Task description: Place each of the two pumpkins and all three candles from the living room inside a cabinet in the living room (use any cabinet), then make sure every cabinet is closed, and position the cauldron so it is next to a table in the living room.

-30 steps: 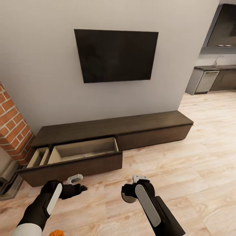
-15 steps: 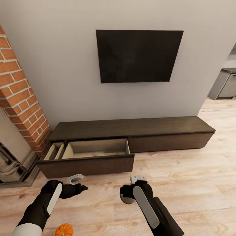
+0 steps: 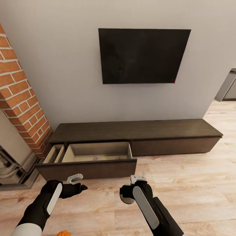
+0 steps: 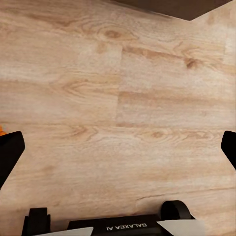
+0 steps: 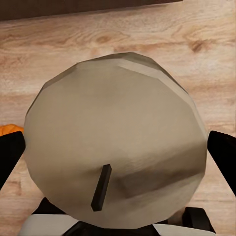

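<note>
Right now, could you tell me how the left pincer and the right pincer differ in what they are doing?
The left pincer is open and empty over bare wooden floor; the right pincer is shut on a candle, a cream cylinder with a dark wick. In the head view the left one points sideways, the right downward. Both hover above the floor before the open cabinet drawer.

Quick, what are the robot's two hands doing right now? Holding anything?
Left gripper: open, holding nothing, above the wooden floor.
Right gripper: shut on a candle.
</note>
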Robot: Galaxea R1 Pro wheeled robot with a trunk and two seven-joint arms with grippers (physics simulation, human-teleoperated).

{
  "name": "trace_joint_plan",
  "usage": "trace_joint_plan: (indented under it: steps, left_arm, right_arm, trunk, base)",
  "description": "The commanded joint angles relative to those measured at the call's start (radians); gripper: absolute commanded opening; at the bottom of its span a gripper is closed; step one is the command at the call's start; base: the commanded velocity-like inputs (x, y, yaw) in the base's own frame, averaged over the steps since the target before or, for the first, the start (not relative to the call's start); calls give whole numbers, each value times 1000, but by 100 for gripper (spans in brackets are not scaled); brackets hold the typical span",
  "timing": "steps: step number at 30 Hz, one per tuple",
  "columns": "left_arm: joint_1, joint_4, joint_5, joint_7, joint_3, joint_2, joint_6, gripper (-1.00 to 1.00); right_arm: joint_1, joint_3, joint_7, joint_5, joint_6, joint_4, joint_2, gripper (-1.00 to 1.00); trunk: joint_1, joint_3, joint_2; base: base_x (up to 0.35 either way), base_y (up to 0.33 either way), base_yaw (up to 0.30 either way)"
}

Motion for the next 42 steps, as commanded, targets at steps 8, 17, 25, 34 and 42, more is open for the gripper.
trace_joint_plan:
  steps: [8, 17, 25, 34, 42]
  left_arm:
    - [0, 0, 0, 0, -1, 0, 1, 100]
    - [4, -105, 3, -5, 0, 4, 57, 100]
    - [54, -361, 12, -8, 28, 15, 110, 100]
    - [77, -434, 43, -15, 139, 17, 110, 100]
    - [79, -442, 74, -51, 191, 17, 110, 100]
  right_arm:
    - [0, 18, -1, -1, -3, -4, 0, -100]
    - [0, 19, 1, -5, -3, -20, 0, -100]
    - [1, 22, 2, -11, 44, -193, -1, -100]
    - [-11, 20, 3, -8, 77, -301, 23, -100]
    - [-11, 14, 11, -8, 72, -305, 29, -100]
  trunk:
    - [0, 0, 0]
    - [0, 0, 0]
    - [0, 0, 0]
    - [0, 0, 0]
    - [0, 0, 0]
  base:
    - [95, 0, 0]
    - [3, 0, 0]
    - [0, 0, 0]
    - [0, 0, 0]
    - [131, 0, 0]
